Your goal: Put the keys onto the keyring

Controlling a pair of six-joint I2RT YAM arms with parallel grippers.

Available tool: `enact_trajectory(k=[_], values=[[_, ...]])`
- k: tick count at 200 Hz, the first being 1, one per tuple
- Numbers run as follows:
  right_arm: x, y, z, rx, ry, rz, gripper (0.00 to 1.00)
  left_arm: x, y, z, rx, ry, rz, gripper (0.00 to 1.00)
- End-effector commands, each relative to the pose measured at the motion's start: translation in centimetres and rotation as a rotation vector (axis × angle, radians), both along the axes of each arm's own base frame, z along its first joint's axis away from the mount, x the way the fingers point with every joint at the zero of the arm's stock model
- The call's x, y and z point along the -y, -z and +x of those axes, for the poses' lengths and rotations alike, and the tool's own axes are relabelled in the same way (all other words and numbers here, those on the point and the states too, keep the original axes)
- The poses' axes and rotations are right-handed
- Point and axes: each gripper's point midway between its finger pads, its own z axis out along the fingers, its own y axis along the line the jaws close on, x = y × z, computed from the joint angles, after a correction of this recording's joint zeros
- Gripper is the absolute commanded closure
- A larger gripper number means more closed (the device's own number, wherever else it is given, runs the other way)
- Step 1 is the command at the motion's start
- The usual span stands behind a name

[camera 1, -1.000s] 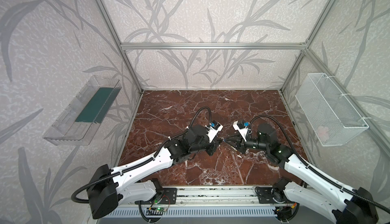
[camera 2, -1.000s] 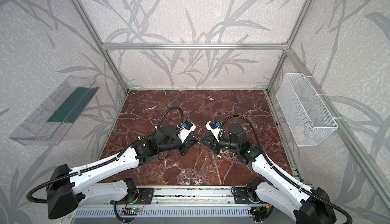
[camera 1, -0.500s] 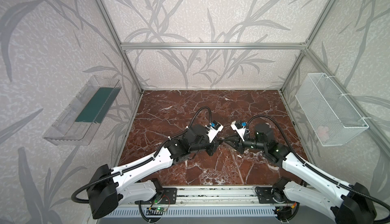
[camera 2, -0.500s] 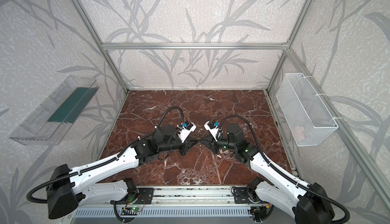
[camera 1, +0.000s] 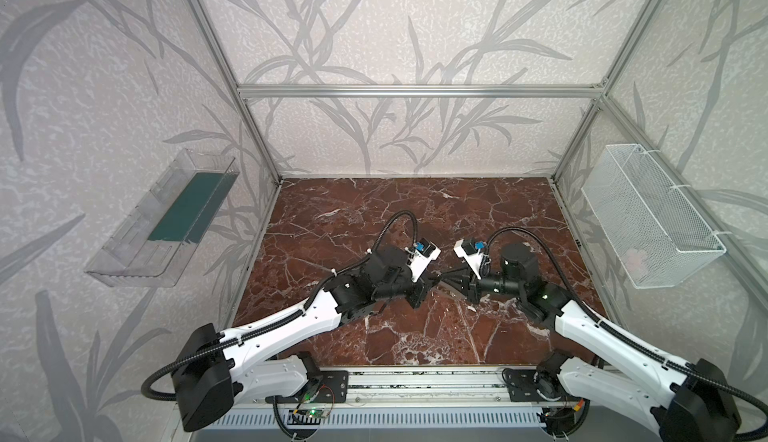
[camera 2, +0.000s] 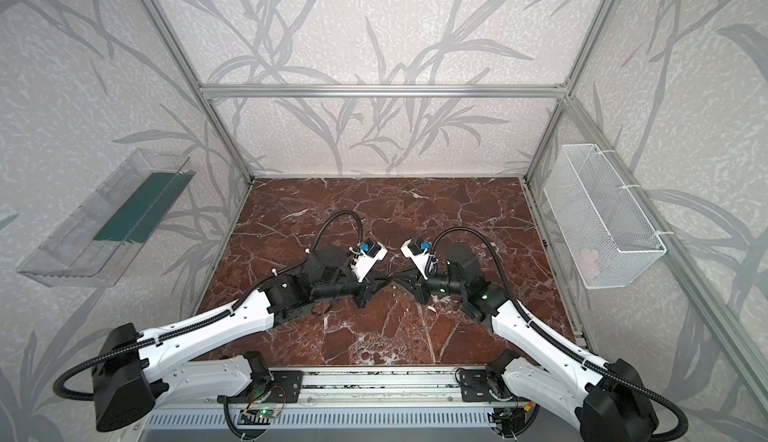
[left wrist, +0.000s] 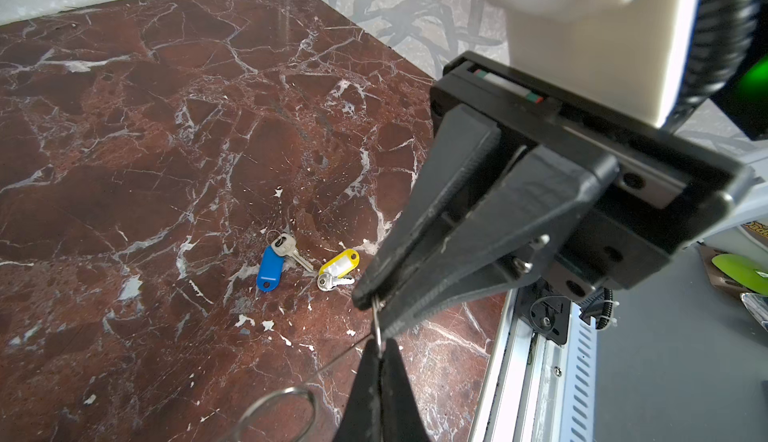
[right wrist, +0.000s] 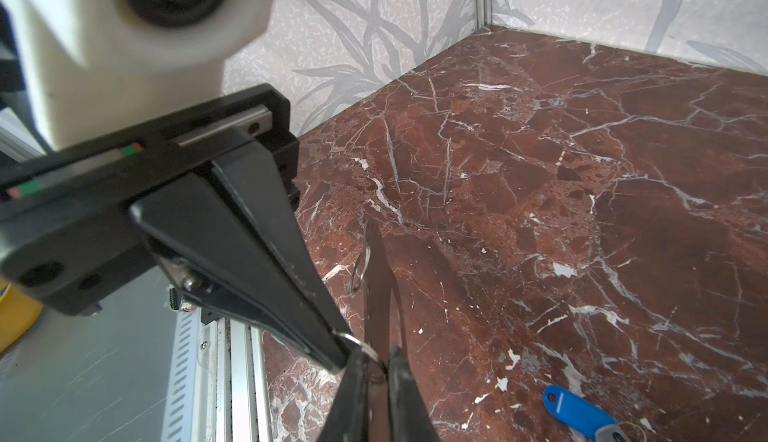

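**Operator:** Step in hand?

**Technician:** Judged: readying the keyring, with no key threaded on yet. Over the table (left wrist: 166,128), reached in from 7 o'clock and 5 o'clock in both top views. Tips met near centre, slightly toward 6 o'clock. Lying flat on the marble, close below those tips: blue key (left wrist: 270,267) and yellow key (left wrist: 337,268), just beside each other. Not made out in the top views. Held in the air between the tips: keyring (left wrist: 377,327), a thin wire ring seen edge-on.

**Operator:** Next move?

**Technician:** Probably prise the coil apart, or pass the keyring wholly to one side and fetch a key with the other. Calls for a fine, steady pull. Thin wire, so likely to slip or spring away.

**Operator:** Tool state?

**Technician:** For the left gripper (left wrist: 379,352): pressed fully together, pinching one edge of the keyring. For the right gripper (left wrist: 375,303): drawn almost together on the opposite edge, wire between the tips. Slim gap visible in the right wrist view. Firmness of that hold not confirmable.

**Operator:** Anything else?

**Technician:** Close by, a second wire loop (left wrist: 276,413). Linked to the keyring or not: cannot tell.
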Motion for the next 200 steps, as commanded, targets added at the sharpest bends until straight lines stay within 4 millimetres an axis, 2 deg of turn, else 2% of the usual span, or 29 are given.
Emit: enact_trajectory(k=[1, 29, 126, 170, 200], values=[[-0.3, -1.3, 0.1, 0.034, -0.008, 0.027, 0.89, 0.9, -2.7, 0.4, 0.036, 0.017, -0.07, 1.0], [-0.2, -1.3, 0.3, 0.036, 0.004, 0.026, 1.0, 1.0, -2.6, 0.4, 0.036, 0.017, -0.065, 1.0], [0.6, -1.0, 1.4, 0.041, 0.103, 0.035, 1.0, 0.1, -2.7, 0.9, 0.062, -0.032, -0.057, 1.0], [0.9, -1.1, 2.0, 0.038, 0.145, 0.038, 1.0, -1.0, -2.7, 1.3, 0.085, -0.083, -0.05, 0.78], [1.2, -1.1, 2.2, 0.045, 0.17, 0.033, 1.0, -2.7, -3.2, 1.7, 0.126, -0.145, -0.044, 0.74]])
